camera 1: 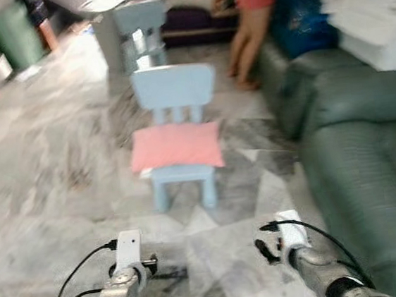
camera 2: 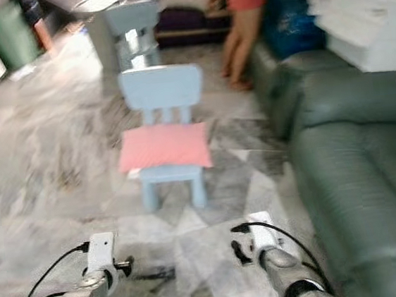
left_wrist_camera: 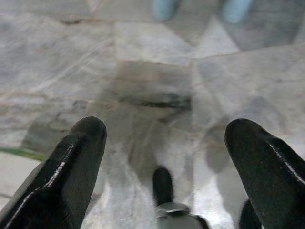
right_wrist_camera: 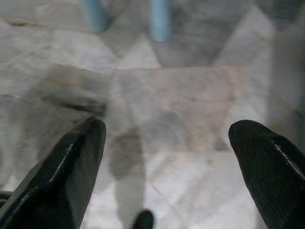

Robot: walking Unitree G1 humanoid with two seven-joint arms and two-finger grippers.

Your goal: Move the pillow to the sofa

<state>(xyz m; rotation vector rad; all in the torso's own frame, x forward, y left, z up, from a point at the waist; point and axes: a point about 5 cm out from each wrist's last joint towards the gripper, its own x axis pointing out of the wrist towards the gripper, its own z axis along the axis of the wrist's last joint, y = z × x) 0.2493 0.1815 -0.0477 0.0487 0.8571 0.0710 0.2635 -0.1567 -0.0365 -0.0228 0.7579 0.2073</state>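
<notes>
A pink pillow (camera 1: 176, 146) lies flat on the seat of a small light-blue child's chair (camera 1: 174, 94) standing on the marble floor ahead of me. The dark green sofa (camera 1: 358, 153) runs along the right side. Both arms are held low in front of me, well short of the chair. My left gripper (left_wrist_camera: 164, 143) is open over bare floor, with the chair's legs (left_wrist_camera: 164, 7) at the far edge of its wrist view. My right gripper (right_wrist_camera: 167, 143) is also open with nothing between its fingers, pointing at the floor before the chair legs (right_wrist_camera: 159, 19).
A second blue chair (camera 1: 140, 34) stands behind the first. A person in an orange top (camera 1: 251, 15) bends down by the sofa's far arm. A white box stands on the sofa's far end. Green and white bins (camera 1: 2, 38) are at the far left.
</notes>
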